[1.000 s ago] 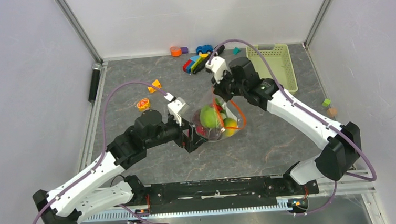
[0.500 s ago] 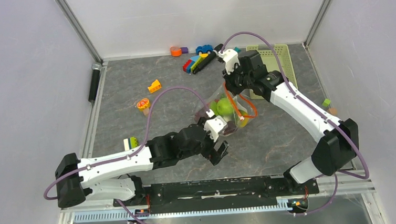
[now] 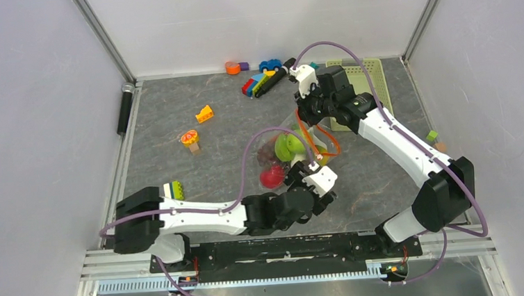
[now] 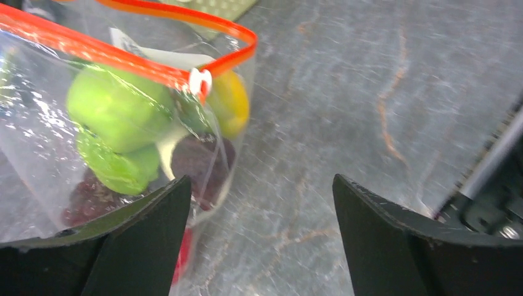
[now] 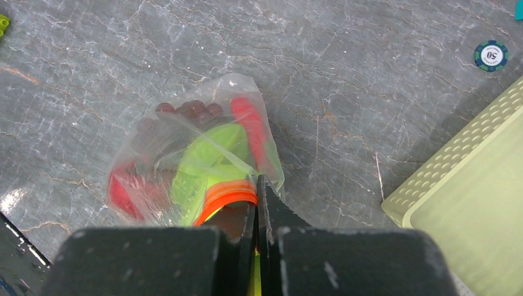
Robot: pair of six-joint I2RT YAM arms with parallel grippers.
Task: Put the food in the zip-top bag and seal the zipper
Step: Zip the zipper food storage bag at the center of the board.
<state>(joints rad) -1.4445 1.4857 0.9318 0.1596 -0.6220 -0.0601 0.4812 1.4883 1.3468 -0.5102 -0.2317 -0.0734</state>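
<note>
From above, the left gripper (image 3: 312, 185) is spread wide with nothing in it. The clear, crinkly plastic zip-top bag (image 3: 281, 162) sits just behind it on the grey stone-look table (image 3: 177, 168). The right gripper (image 3: 307, 115) is pinched tight on the top of that bag, at the thin red-orange zipper (image 3: 329, 143). Inside the bag is the plastic toy food (image 3: 287, 147), with green pieces up near the right gripper and a red piece (image 3: 272, 177) down near the left gripper. A pale green plastic basket (image 3: 369, 78) lies just behind the right gripper, and some coloured toy blocks (image 3: 262, 83) lie off to its side by the back wall. In the left wrist view, the two black fingers (image 4: 142, 246) stand far apart with only bare table between them. The bag is on the left finger's side, partly behind it. The zipper runs across the bag's top and has a small white slider tab (image 4: 200, 80). In the bag are green fruits (image 4: 117, 108), a yellow fruit (image 4: 231, 102) and a dark red grape bunch (image 4: 197, 163). In the right wrist view, the black fingers are pressed together with the orange zipper caught between them. The bag spreads out past the fingertips, holding the grapes, a red chili (image 5: 250, 126), green fruit and a red apple (image 5: 123, 185). The basket lies to the right of this gripper.
</note>
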